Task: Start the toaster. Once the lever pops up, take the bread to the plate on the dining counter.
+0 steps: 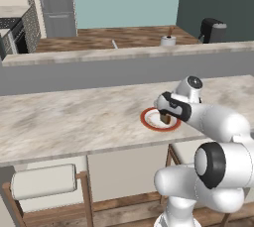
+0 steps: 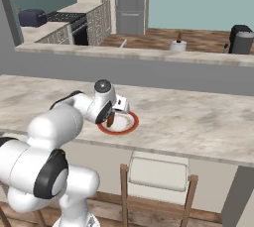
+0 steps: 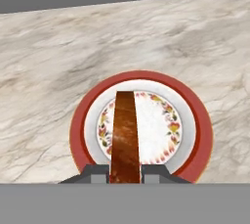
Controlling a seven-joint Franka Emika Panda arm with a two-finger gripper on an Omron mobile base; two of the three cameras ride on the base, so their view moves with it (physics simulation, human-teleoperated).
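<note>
The plate [image 3: 78, 130], white with a red rim and a flowered centre, lies on the beige marbled dining counter [image 3: 58, 61]. My gripper [image 3: 125, 173] is shut on the bread [image 3: 125, 137], a brown slice held on edge just above the plate's middle. In the base views the bread [image 1: 165, 118] [image 2: 110, 119] hangs in the gripper [image 1: 165, 116] [image 2: 110, 118] over the plate [image 1: 146, 120] [image 2: 130, 128] near the counter's [image 1: 74, 117] [image 2: 198, 117] front edge. The dark navy toaster [image 2: 32, 17] stands far off on the kitchen worktop at the back left.
A raised grey ledge [image 1: 99, 67] runs behind the counter. Stools [image 1: 43, 181] [image 2: 158, 171] stand under its front edge. Beyond the ledge are a white pot [image 1: 168, 40] [image 2: 177, 45], a dark coffee machine [image 1: 213, 30] [image 2: 240, 40] and a grey fridge [image 2: 130, 0].
</note>
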